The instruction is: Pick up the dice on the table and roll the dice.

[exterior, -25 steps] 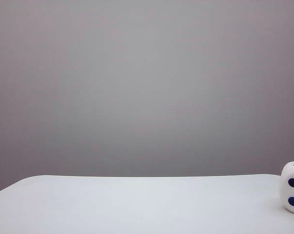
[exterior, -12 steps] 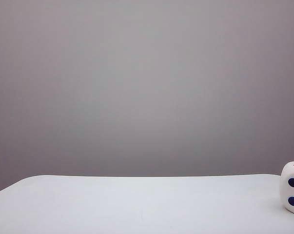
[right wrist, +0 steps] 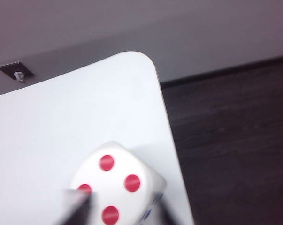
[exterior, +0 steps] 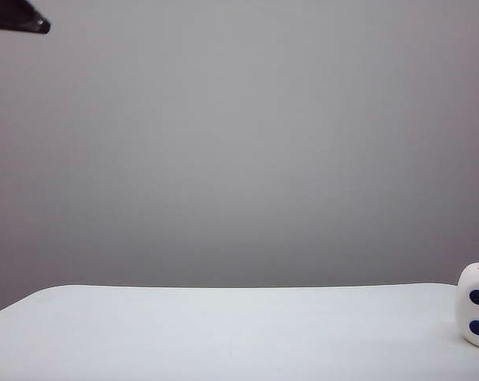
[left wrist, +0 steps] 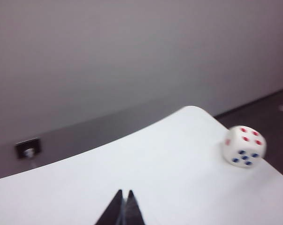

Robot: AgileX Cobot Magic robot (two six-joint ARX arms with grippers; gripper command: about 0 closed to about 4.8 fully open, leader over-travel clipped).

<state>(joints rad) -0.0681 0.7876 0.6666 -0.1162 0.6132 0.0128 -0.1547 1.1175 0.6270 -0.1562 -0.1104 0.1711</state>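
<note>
Grey wall (exterior: 239, 143) fills the background, bare, w/ a small dark wall socket (left wrist: 27, 148) low down behind the table. Dark wood-look floor (right wrist: 235, 140) runs past the table's edge. White table (exterior: 223, 333) is wide and smooth w/ rounded corners; nothing else sits on it but the dice.

Left arm (exterior: 17, 17) shows only as a dark tip at the upper left corner of the exterior view, high above the table. Left gripper (left wrist: 123, 208) hangs over bare tabletop, well apart from the dice – fingertips pressed together to a point, holding nothing. No obstacle lies between it and the dice.

Right gripper (right wrist: 118, 211) sits right over the dice – only blurred finger edges show either side of it, so can't tell if it's spread or pinching.

Dice (right wrist: 115, 187) rests on the table near a rounded corner and close to the edge, four red pips up, blue pips on the side faces (left wrist: 244, 146).
</note>
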